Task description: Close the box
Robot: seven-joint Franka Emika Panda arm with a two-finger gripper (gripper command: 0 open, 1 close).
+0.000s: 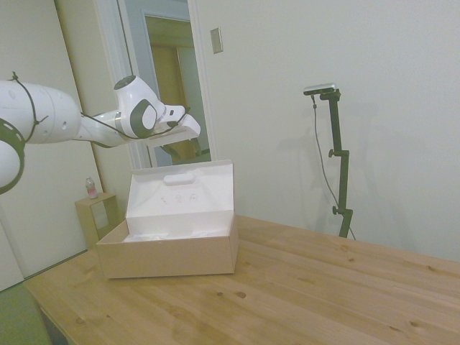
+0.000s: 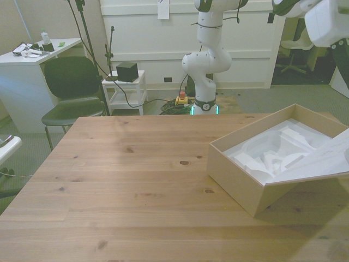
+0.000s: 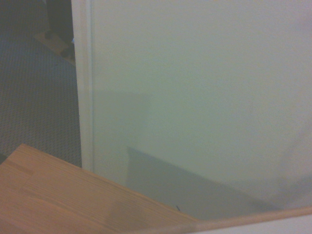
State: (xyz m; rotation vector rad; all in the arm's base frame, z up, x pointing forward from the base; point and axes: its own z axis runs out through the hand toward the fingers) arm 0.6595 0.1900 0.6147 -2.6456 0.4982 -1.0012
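Observation:
The box [image 1: 169,255] is a large tan cardboard one with a white moulded insert, standing open on the wooden table [image 1: 302,287]. Its hinged lid [image 1: 180,190] stands nearly upright, white side toward the cavity, with an oval handle cut-out near its top edge. My gripper [image 1: 172,122] hovers just above and behind that top edge, apart from it. In the front view the box [image 2: 234,177] sits at the front view's right, the lid [image 2: 322,158] leans over its near corner, and the gripper's white body [image 2: 327,22] shows high above. The wrist view shows wall, floor, table and, at the bottom, the edge of the box's lid.
A small wooden cube stand [image 1: 97,215] with a bottle [image 1: 91,188] on it stands on the floor beyond the box. Past the table's far edge are a dark chair [image 2: 71,82], a white cart [image 2: 128,87] and a white desk [image 2: 32,57].

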